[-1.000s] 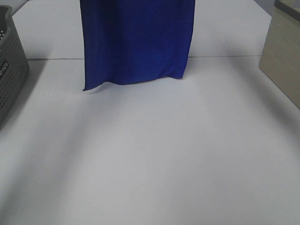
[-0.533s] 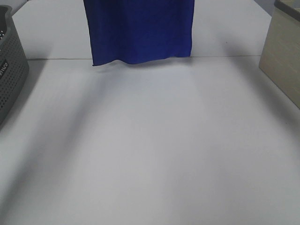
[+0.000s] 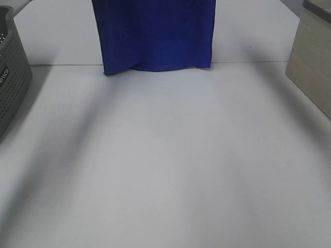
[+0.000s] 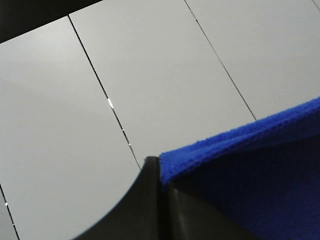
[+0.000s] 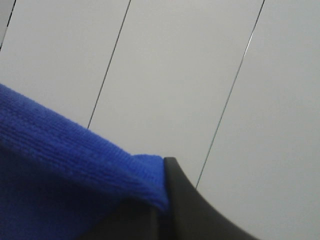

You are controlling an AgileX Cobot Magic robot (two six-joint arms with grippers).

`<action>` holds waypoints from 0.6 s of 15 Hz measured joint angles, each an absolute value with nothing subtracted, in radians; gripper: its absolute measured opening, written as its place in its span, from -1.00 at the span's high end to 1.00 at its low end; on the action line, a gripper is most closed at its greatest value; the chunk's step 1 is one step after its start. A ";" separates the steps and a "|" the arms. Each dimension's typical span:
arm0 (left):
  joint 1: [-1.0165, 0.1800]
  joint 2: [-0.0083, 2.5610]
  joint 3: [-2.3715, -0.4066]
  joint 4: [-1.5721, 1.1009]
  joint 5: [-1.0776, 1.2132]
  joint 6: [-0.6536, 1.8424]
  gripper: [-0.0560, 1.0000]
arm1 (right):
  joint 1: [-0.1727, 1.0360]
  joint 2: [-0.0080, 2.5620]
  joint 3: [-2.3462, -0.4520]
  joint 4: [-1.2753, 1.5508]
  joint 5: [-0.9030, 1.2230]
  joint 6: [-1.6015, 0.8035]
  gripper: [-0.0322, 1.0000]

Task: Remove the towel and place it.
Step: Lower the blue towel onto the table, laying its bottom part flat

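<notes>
The royal-blue towel (image 3: 155,33) hangs flat from above the top of the exterior high view, its lower edge near the table seam at the back. Its white tag does not show. The grippers are out of that view. In the left wrist view my left gripper (image 4: 161,172) is shut on a top corner of the towel (image 4: 250,170). In the right wrist view my right gripper (image 5: 162,200) is shut on the other top corner of the towel (image 5: 65,175). Both wrist cameras look past the cloth at pale panels.
A grey perforated basket (image 3: 11,72) stands at the left edge of the white table (image 3: 165,170). A beige box (image 3: 313,57) stands at the right edge.
The towel has been lifted: its lower edge rose from the near side of the table seam up to the seam, then settled slightly lower.
</notes>
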State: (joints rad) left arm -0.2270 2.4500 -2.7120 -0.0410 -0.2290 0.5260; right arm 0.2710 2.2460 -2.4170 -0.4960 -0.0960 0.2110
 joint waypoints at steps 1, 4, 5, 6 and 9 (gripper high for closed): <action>-0.227 2.450 -2.713 -0.041 -0.215 0.525 0.89 | 0.271 2.246 -2.417 -0.496 -0.081 0.211 0.90; -0.227 2.448 -2.714 -0.038 -0.127 0.525 0.89 | 0.271 2.245 -2.417 -0.489 -0.020 0.212 0.90; -0.227 2.437 -2.714 -0.037 -0.058 0.525 0.89 | 0.271 2.240 -2.417 -0.467 0.014 0.220 0.90; -0.229 2.396 -2.714 -0.041 0.120 0.526 0.89 | 0.273 2.220 -2.417 -0.399 0.095 0.225 0.90; -0.237 2.326 -2.714 -0.064 0.365 0.526 0.89 | 0.278 2.181 -2.417 -0.269 0.265 0.214 0.90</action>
State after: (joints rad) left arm -0.2370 2.3260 -2.7140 -0.0640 0.3650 0.5260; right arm 0.2780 2.1810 -2.4170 -0.2690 0.2650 0.2140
